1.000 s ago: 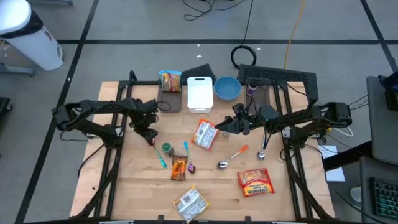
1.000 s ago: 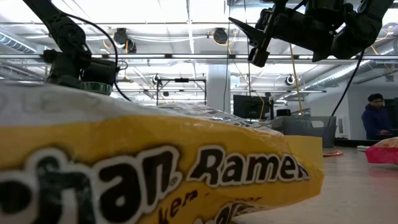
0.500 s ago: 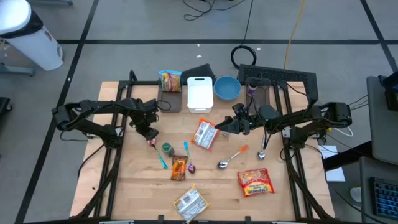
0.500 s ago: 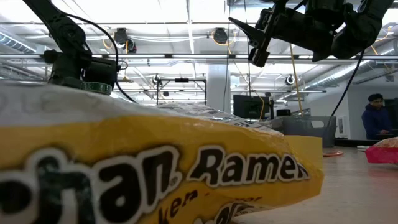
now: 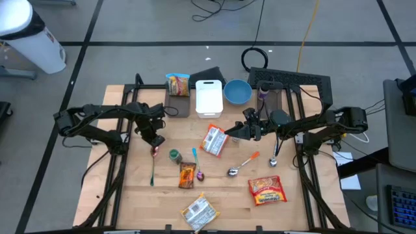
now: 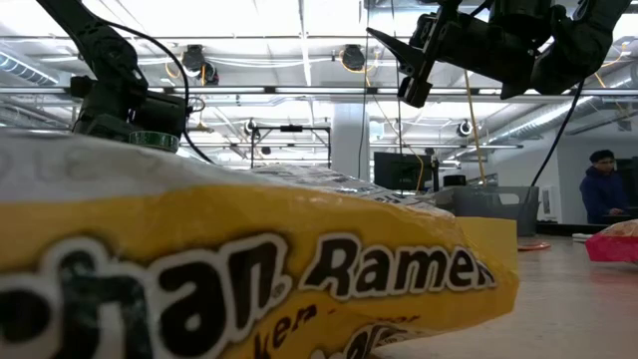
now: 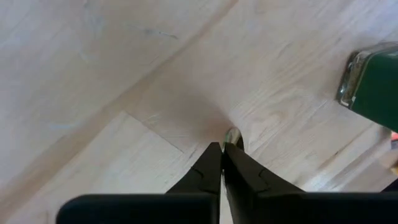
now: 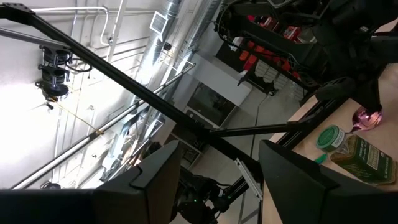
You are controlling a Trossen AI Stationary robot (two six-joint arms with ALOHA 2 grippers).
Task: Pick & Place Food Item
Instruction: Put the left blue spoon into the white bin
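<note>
My left gripper [image 5: 154, 145] stands over the table's left middle, pointing steeply down. It is shut on the bowl end of a teal-handled spoon [image 5: 152, 170], whose handle runs toward the near edge. A green-lidded jar [image 5: 174, 155] stands just right of it. Food packets lie about: a ramen packet [image 5: 214, 140] in the middle, a red packet [image 5: 267, 190] near right, a snack bar [image 5: 187, 174], and another ramen packet [image 5: 198, 211] at the near edge. My right gripper [image 5: 231, 132] hangs open in the air by the middle ramen packet, holding nothing. My left gripper pinches the spoon's pinkish bowl end [image 8: 367, 117] between its two fingertips [image 7: 214, 163], coming from above at a steep slant. A shiny bit of the bowl [image 7: 232, 134] shows just past the tips. Whether the handle [image 5: 151, 179] rests on the table, I cannot tell.
At the far edge stand a brown box with a yellow bag [image 5: 177, 84], a white container [image 5: 208, 97] and a blue bowl [image 5: 238, 91]. More spoons [image 5: 243, 164] [image 5: 197, 166] [image 5: 274, 156] lie mid-table. The low view is filled by the near ramen packet [image 6: 249, 259].
My left gripper has shut on the spoon's bowl end without moving off. The spoon has turned about that end: its teal handle has swung from pointing near-right, toward the jar, to pointing at the near edge.
</note>
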